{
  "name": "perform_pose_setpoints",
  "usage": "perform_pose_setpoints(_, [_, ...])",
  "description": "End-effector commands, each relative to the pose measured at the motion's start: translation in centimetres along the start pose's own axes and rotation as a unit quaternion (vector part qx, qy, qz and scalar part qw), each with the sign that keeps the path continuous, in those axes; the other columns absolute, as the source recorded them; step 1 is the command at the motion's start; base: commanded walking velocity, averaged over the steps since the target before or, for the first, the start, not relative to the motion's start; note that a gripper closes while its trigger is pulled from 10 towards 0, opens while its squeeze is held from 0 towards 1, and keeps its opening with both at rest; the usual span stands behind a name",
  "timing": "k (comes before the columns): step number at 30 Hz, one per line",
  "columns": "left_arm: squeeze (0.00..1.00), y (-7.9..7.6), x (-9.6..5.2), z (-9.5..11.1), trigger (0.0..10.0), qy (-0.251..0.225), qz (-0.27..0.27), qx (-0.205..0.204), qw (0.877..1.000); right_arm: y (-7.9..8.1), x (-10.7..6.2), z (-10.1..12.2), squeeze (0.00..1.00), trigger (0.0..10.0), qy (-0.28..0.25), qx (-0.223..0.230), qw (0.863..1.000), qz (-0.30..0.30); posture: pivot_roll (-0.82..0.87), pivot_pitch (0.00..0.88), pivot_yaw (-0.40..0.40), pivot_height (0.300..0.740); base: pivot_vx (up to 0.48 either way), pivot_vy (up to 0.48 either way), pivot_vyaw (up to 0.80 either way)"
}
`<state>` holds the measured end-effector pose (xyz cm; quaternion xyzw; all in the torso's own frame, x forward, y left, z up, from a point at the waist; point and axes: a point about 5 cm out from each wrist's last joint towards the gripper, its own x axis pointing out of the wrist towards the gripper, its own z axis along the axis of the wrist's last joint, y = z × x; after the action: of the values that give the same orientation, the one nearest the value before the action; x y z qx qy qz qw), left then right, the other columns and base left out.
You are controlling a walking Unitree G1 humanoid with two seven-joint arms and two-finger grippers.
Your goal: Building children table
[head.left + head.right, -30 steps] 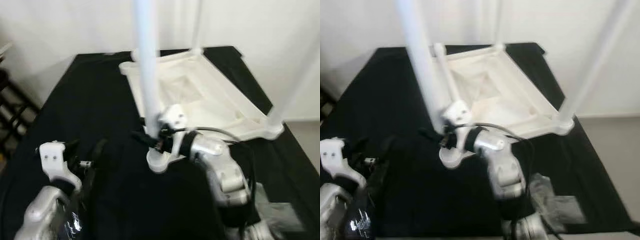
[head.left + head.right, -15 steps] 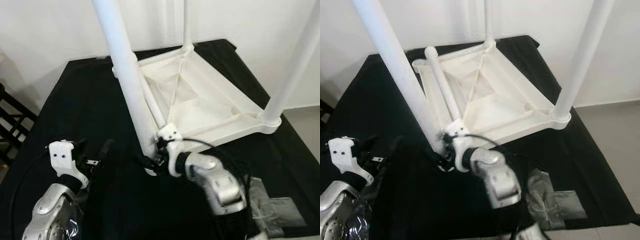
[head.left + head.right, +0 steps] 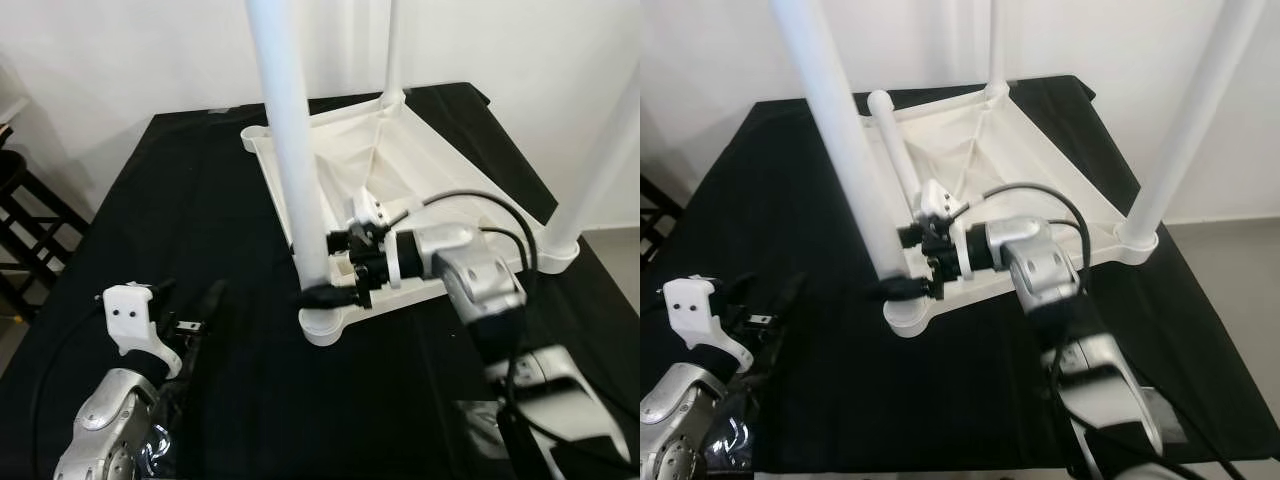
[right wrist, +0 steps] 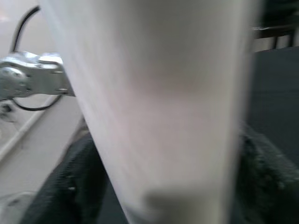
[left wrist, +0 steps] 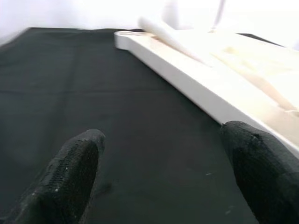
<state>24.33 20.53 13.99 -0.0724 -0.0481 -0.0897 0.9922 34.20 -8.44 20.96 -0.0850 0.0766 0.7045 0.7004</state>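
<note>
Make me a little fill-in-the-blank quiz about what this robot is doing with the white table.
1. The white tabletop lies upside down on a ____ cloth.
2. The right gripper is open around the near ____ just above its corner socket.
3. The left gripper hovers over the cloth with its jaws ____.
4. One loose leg lies ____ the upturned tabletop.

Missing words: black; leg; open; inside

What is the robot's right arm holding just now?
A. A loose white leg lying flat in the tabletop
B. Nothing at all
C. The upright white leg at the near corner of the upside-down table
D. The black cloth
B: the right end effector is open around the base of the upright white leg, just above its socket in the upside-down table.
</note>
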Motion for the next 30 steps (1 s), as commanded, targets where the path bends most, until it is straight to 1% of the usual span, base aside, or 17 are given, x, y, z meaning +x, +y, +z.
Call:
perform_pose_setpoints(1, [0.00, 0.1, -0.4, -0.2, 10.0, 0.003, 0.008, 0.004, 1.000, 0.1, 0.6, -0.2, 0.00, 0.3, 0.001, 0.003, 1.000, 0.028, 0.02, 0.080, 0.065, 0.740, 0.000, 0.000, 0.00])
perform_pose_setpoints(2, [0.00, 0.1, -0.4, -0.2, 10.0, 0.003, 0.008, 0.004, 1.000, 0.1, 0.7, -0.4, 0.00, 0.0, 0.006, 0.003, 0.999, 0.040, 0.02, 0.081, 0.065, 0.740, 0.000, 0.000, 0.00])
perform_pose_setpoints(9, [0.00, 0.0, -0.5, -0.3, 10.0, 0.003, 0.006, 0.003, 1.000, -0.1, 1.0, -1.1, 0.00, 0.0, 0.015, 0.003, 0.998, 0.067, 0.02, 0.083, 0.063, 0.740, 0.000, 0.000, 0.00])
perform_pose_setpoints(14, [0.00, -0.1, -0.5, -0.2, 10.0, 0.001, 0.006, 0.002, 1.000, -0.1, 1.1, -2.2, 0.00, 0.0, 0.032, -0.001, 0.999, 0.038, 0.00, 0.092, 0.056, 0.740, 0.000, 0.000, 0.00])
perform_pose_setpoints(15, [0.00, -0.2, -0.5, -0.2, 10.0, 0.000, 0.007, 0.001, 1.000, 0.0, 1.4, -3.1, 0.00, 0.0, 0.052, 0.001, 0.999, 0.006, 0.00, 0.098, 0.049, 0.740, 0.000, 0.000, 0.00])
perform_pose_setpoints(16, [0.00, -0.2, -0.5, -0.2, 10.0, 0.000, 0.007, 0.001, 1.000, 0.0, 1.4, -3.1, 0.00, 0.0, 0.052, 0.001, 0.999, 0.006, 0.00, 0.098, 0.049, 0.740, 0.000, 0.000, 0.00])
perform_pose_setpoints(17, [0.00, -0.2, -0.5, -0.1, 10.0, -0.002, 0.007, 0.001, 1.000, 0.0, 2.9, -4.5, 0.00, 0.0, 0.077, 0.021, 0.989, -0.126, 0.00, 0.101, 0.038, 0.740, 0.000, 0.000, 0.00])
perform_pose_setpoints(19, [0.00, -0.2, -0.5, -0.1, 10.0, -0.002, 0.007, 0.001, 1.000, 0.0, 2.9, -4.5, 0.00, 0.0, 0.077, 0.021, 0.989, -0.126, 0.00, 0.101, 0.038, 0.740, 0.000, 0.000, 0.00])
perform_pose_setpoints(20, [0.00, -0.3, -0.5, -0.1, 10.0, -0.003, 0.008, 0.001, 1.000, 0.5, 4.1, -5.3, 0.00, 0.0, 0.079, 0.037, 0.961, -0.261, 0.00, 0.106, 0.029, 0.740, 0.000, 0.000, 0.00])
perform_pose_setpoints(21, [0.00, -0.2, -0.5, -0.1, 10.0, -0.005, 0.010, 0.001, 1.000, 3.0, 5.9, -5.6, 0.00, 0.0, 0.063, 0.067, 0.948, -0.305, 0.00, 0.108, 0.045, 0.740, 0.000, 0.000, 0.00])
perform_pose_setpoints(22, [0.00, -0.1, -0.4, 0.0, 10.0, -0.005, 0.011, 0.001, 1.000, 4.9, 6.8, -5.5, 0.00, 0.0, 0.043, 0.089, 0.942, -0.321, 0.00, 0.108, 0.045, 0.740, 0.000, 0.000, 0.00])
perform_pose_setpoints(23, [0.00, -0.1, -0.3, -0.1, 10.0, -0.006, 0.012, 0.001, 1.000, 5.5, 7.3, -5.5, 0.00, 0.0, 0.038, 0.083, 0.946, -0.310, -0.02, 0.088, 0.054, 0.740, 0.000, 0.000, 0.00])
perform_pose_setpoints(24, [0.00, -0.1, -0.2, -0.1, 10.0, -0.006, 0.013, 0.001, 1.000, 5.7, 7.6, -5.5, 0.00, 0.0, 0.040, 0.074, 0.950, -0.299, -0.02, 0.087, 0.054, 0.740, 0.000, 0.000, 0.00])
perform_pose_setpoints(26, [0.00, -0.1, -0.2, -0.1, 10.0, -0.006, 0.013, 0.001, 1.000, 5.7, 7.6, -5.5, 0.00, 0.0, 0.040, 0.074, 0.950, -0.299, -0.02, 0.087, 0.054, 0.740, 0.000, 0.000, 0.00])
perform_pose_setpoints(27, [0.00, -0.1, -0.2, -0.2, 10.0, -0.005, 0.010, 0.000, 1.000, 4.9, 7.5, -5.6, 0.00, 10.0, 0.045, 0.063, 0.950, -0.304, -0.02, 0.086, 0.054, 0.740, 0.000, 0.000, 0.00])
perform_pose_setpoints(29, [0.00, -0.2, 0.0, -0.2, 10.0, -0.005, 0.006, 0.000, 1.000, 3.4, 7.1, -4.6, 0.00, 10.0, 0.017, 0.060, 0.947, -0.315, -0.02, 0.079, 0.049, 0.740, 0.000, 0.000, 0.00])
perform_pose_setpoints(30, [0.00, -0.2, 0.0, -0.2, 10.0, -0.005, 0.006, 0.000, 1.000, 3.4, 7.1, -4.6, 0.00, 10.0, 0.017, 0.060, 0.947, -0.315, -0.02, 0.079, 0.049, 0.740, 0.000, 0.000, 0.00])
